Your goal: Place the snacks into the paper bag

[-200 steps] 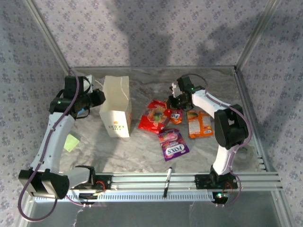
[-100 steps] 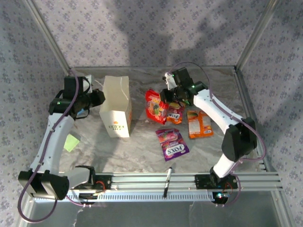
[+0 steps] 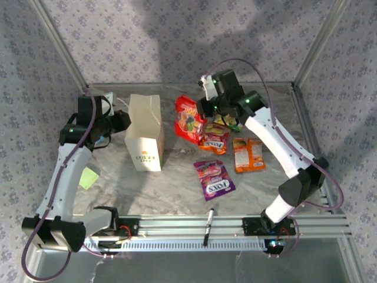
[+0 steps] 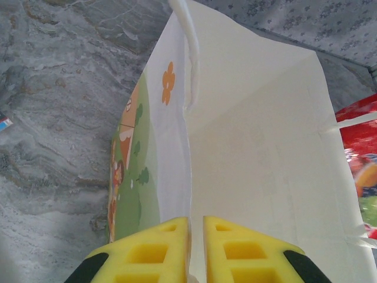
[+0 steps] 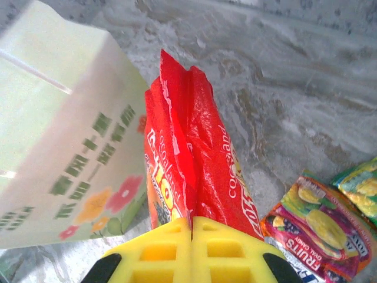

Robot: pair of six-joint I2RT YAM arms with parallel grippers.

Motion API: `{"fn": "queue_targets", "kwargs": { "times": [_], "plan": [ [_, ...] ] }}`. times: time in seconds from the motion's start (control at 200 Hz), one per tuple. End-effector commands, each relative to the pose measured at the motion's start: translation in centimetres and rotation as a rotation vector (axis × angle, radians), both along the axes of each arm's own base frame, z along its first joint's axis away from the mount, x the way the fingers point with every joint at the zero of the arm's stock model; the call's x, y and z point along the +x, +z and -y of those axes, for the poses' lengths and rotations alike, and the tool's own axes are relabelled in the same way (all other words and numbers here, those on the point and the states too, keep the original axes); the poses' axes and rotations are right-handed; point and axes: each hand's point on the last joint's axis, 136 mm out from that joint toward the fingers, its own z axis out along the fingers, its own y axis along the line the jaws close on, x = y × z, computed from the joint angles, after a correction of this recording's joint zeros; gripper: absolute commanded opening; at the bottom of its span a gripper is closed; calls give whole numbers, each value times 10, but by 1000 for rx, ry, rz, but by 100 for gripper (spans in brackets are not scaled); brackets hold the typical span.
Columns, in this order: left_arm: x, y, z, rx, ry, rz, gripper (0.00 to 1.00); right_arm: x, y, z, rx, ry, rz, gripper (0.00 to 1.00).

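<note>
The cream paper bag [image 3: 144,132] stands upright on the left of the table, its mouth open. My left gripper [image 4: 196,227] is slightly open at the bag's side wall [image 4: 177,147] at the rim. Held in the air just right of the bag is a red snack packet [image 3: 189,119], with my right gripper [image 5: 191,223] shut on its edge; the packet [image 5: 194,159] hangs crumpled beside the bag's printed front [image 5: 65,141]. On the table lie a purple FOXS packet [image 3: 214,178], an orange packet [image 3: 248,154], an orange-pink fruit packet [image 3: 215,138] and a yellow-green one [image 3: 230,122].
A black pen [image 3: 208,226] lies on the front rail. A green note [image 3: 88,177] sits near the left arm. Metal frame posts stand at the table's corners, and patterned walls close in behind.
My right gripper has lifted the red packet off the table and carried it left and back, towards the bag. The left gripper and the bag have stayed put.
</note>
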Motion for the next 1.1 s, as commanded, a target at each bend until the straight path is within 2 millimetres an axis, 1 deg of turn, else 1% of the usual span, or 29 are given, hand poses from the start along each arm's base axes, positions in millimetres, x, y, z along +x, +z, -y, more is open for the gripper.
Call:
{"fn": "queue_targets", "kwargs": {
  "times": [0.0, 0.14, 0.27, 0.4, 0.525, 0.64, 0.715, 0.914, 1.094],
  "plan": [
    [-2, 16, 6, -23, -23, 54, 15, -13, 78, 10, 35, -22, 205, 0],
    [-2, 15, 6, -23, -24, 51, 15, -24, 110, 7, 50, -18, 285, 0],
    [-2, 14, 6, -24, -26, 51, 15, -31, 134, 3, 66, 0, 333, 0],
    [-3, 15, 7, -28, -28, 58, 15, -41, 156, -7, 63, 33, 387, 0],
    [-5, 14, 6, -26, -27, 58, 15, -56, 177, -20, 75, 74, 448, 0],
    [-5, 13, 7, -27, -30, 57, 15, -68, 196, -28, 97, 90, 508, 0],
    [-5, 12, 7, -29, -32, 54, 15, -75, 207, -31, 109, 104, 546, 0],
    [-5, 14, 10, -41, -48, 56, 14, -87, 238, -31, 142, 118, 630, 0],
    [-6, 9, 11, -41, -53, 48, 12, -99, 250, -40, 167, 151, 662, 0]
  ]
}}
